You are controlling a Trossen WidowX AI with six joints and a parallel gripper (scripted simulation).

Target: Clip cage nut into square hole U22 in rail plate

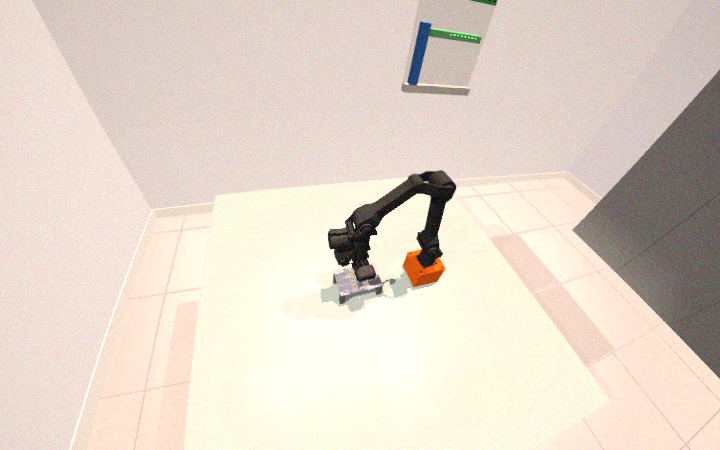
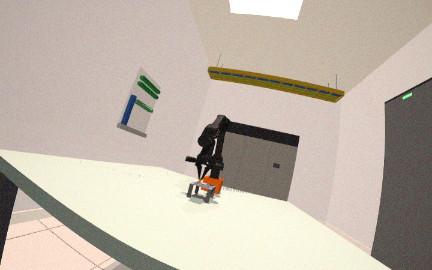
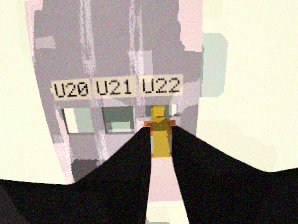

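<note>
The gripper's jaws (image 2: 200, 180) are nearly closed, pinching the yellow cage nut (image 2: 200, 182) (image 3: 161, 142). The nut overlaps the U22 hole (image 3: 174, 110) in the rail plate (image 1: 347, 285) (image 2: 208, 185) (image 3: 107, 60) in the wrist view; its seating is unclear.

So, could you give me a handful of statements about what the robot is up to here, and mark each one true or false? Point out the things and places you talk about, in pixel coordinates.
1. The gripper (image 1: 354, 278) (image 2: 200, 180) (image 3: 160, 133) is closed on the yellow cage nut (image 2: 200, 181) (image 3: 160, 142). True.
2. The nut is at the hole marked U20. False: it is at U22.
3. The rail plate (image 1: 347, 286) (image 2: 207, 185) (image 3: 107, 65) stands raised on legs. True.
4. The arm rises from a blue base block. False: the block (image 1: 426, 275) (image 2: 217, 182) is orange.
5. The labels read U20, U21 and U22. True.
6. The gripper's fingers are black. True.
7. The nut lies loose on the table. False: the fingers hold it.
</note>
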